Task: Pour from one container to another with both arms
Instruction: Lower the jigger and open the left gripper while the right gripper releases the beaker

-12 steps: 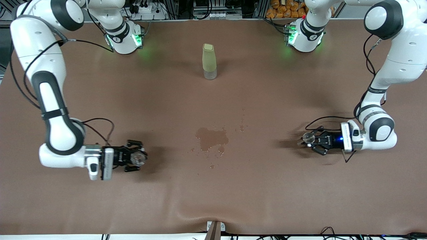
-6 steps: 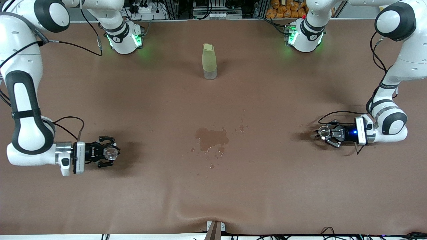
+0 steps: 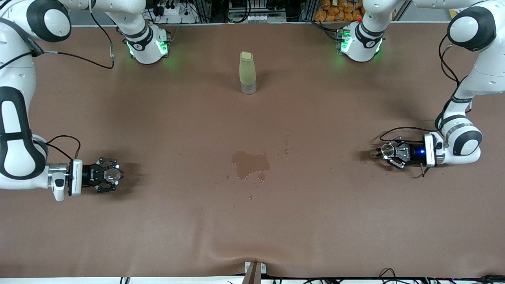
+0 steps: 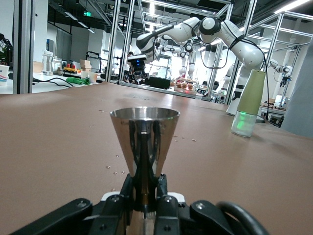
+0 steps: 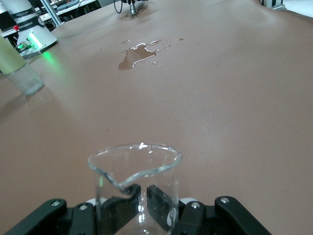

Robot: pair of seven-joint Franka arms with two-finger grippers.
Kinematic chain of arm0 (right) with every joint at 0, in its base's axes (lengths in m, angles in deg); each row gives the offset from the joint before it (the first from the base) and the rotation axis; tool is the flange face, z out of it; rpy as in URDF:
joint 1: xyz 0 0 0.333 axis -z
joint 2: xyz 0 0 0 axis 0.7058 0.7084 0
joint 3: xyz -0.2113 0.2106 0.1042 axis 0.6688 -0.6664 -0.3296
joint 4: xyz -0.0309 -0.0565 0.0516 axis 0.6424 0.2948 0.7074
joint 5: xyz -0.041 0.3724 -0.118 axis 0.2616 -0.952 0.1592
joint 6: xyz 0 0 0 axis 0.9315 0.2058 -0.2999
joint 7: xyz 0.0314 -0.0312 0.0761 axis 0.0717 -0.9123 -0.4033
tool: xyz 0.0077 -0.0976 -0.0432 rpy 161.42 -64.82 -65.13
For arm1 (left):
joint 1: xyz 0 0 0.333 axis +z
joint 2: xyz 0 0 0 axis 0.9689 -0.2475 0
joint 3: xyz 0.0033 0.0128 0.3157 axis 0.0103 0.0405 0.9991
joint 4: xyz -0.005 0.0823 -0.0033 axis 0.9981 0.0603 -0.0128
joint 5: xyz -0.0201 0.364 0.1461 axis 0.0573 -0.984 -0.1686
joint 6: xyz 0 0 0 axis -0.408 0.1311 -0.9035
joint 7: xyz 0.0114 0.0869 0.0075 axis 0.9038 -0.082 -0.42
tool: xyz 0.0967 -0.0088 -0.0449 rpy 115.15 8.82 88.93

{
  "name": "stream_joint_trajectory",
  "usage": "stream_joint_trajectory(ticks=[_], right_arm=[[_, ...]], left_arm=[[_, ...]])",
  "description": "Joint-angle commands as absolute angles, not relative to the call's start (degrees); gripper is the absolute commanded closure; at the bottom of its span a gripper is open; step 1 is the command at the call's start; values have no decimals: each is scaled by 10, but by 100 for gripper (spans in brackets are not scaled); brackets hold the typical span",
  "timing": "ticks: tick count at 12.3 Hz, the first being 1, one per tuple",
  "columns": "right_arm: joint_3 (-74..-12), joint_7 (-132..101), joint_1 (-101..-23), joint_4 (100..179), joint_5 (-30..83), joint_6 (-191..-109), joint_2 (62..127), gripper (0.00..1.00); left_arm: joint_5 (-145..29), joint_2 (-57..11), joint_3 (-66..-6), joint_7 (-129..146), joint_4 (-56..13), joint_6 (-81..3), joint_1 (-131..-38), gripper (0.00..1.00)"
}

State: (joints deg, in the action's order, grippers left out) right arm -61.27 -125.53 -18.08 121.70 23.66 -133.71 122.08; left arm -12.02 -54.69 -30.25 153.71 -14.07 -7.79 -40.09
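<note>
I see the right gripper (image 3: pixel 112 176) clenched on the clear glass measuring cup (image 3: pixel 112 175), low over the table near the edge at the right arm's end. The cup stands upright with its spout turned toward the wrist, and I cannot tell if any liquid is in it. The left gripper (image 3: pixel 384 151) is clenched on the waist of the steel jigger (image 3: pixel 387 149), upright with the wide cone up, near the edge at the left arm's end.

The two vessels are well apart, I think so that neither disturbs the other. A wet patch (image 3: pixel 250 164) lies in the middle of the brown table (image 3: pixel 252 221), and a pale-green bottle (image 3: pixel 247 72) stands toward the bases' edge.

I can read no brand or writing; any marks on the cup are too faint.
</note>
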Motion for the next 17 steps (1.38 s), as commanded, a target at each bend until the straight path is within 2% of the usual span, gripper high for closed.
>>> stream_joint_trajectory(ticks=[1, 9, 10, 12, 13, 14, 15, 16, 17], right_arm=[[-623, -1317, -157, 1214, 238, -1335, 1244, 100], [-624, -1369, -115, 1201, 237, -1348, 1285, 100], [-624, -1369, -111, 1201, 237, -1347, 1287, 100], [-624, -1369, -104, 1201, 236, -1347, 1294, 100], [-625, -1369, -101, 1201, 236, -1347, 1296, 100], [-624, -1370, -97, 1201, 229, -1347, 1297, 100], [-624, -1370, -93, 1201, 222, -1346, 1299, 100], [-624, -1371, -90, 1201, 220, -1346, 1303, 91], [-624, -1370, -89, 1201, 210, -1346, 1304, 60]], left_arm=[[-132, -553, -305, 1556, -125, -65, -395, 100], [-130, -568, -298, 1583, -108, -66, -396, 100], [-130, -568, -298, 1588, -106, -67, -396, 98], [-130, -570, -298, 1593, -106, -69, -396, 74], [-130, -570, -298, 1592, -106, -69, -396, 33], [-130, -571, -298, 1589, -106, -69, -396, 0], [-130, -572, -298, 1583, -106, -69, -397, 0], [-131, -572, -298, 1572, -106, -69, -396, 0], [-134, -570, -296, 1547, -105, -69, -396, 0]])
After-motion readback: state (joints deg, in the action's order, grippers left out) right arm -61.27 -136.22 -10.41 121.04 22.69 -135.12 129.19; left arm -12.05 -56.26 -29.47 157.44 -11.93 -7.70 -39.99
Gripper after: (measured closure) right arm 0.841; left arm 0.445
